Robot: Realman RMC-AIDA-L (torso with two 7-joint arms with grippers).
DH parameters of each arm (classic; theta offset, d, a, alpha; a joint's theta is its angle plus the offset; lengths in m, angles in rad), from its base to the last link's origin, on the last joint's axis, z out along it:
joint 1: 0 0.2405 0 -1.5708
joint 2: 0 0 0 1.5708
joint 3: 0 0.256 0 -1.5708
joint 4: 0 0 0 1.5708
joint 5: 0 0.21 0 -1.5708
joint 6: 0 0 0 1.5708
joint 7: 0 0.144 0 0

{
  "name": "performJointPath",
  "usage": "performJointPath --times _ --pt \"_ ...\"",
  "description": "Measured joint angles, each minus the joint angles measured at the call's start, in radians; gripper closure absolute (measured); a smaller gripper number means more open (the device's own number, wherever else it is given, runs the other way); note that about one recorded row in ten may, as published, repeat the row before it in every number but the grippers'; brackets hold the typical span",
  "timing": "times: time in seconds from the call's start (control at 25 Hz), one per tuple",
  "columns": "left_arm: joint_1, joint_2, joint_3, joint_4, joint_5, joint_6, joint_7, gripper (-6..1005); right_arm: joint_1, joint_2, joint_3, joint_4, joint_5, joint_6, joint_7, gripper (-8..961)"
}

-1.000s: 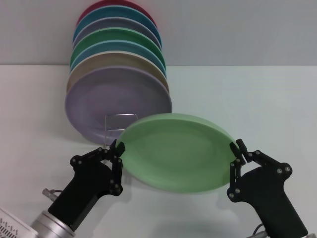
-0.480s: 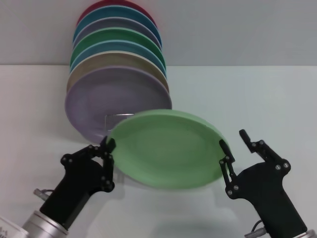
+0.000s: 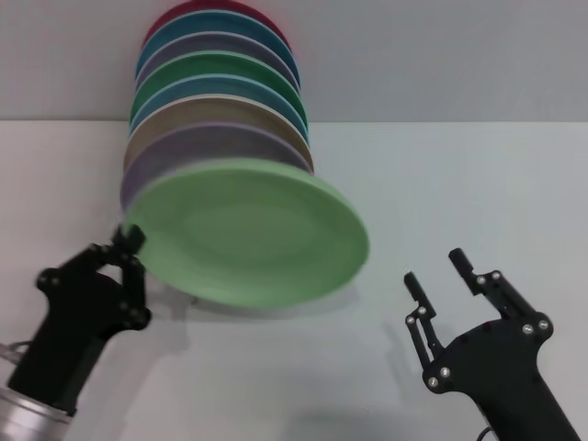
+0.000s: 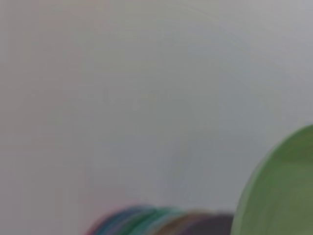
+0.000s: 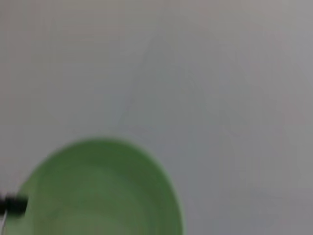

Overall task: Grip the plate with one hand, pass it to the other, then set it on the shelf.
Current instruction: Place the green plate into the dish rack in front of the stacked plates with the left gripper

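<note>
At centre left of the head view, the plate (image 3: 248, 234) hangs above the desk (image 3: 478, 184), held by its left rim alone. The left end effector (image 3: 129, 246) is clenched on that rim at the frame's left edge, so the plate juts out to the right, its face tilted up toward the camera. This single-edge hold appears chosen to leave the rest of the rim free for slotting the plate in among the upright row of stacked plates (image 3: 220, 110) at upper left. The shelf itself is hidden behind the plate and cannot be confirmed.

The right end effector (image 3: 439, 273) sits at lower right, fingers spread and released, well apart from the plate. The handover step therefore looks complete.

The plate is round, plain, matte pastel green, with a shallow raised rim and no pattern. Its edge overlaps the lavender plate (image 3: 184, 147) in front of the row.
</note>
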Motion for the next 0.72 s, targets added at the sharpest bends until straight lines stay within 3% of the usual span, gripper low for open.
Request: performJointPath --times 0.44,0.72 --pt "-0.049 0.002 -0.147 0.066 0.007 0.12 -0.011 960 0.022 0.004 0.028 -0.029 0.005 0.121 0.002 548" --pt "-0.099 -0.006 -0.157 0.127 0.001 0.087 0.003 955 0.022 0.005 0.041 -0.029 0.006 0.123 0.002 549"
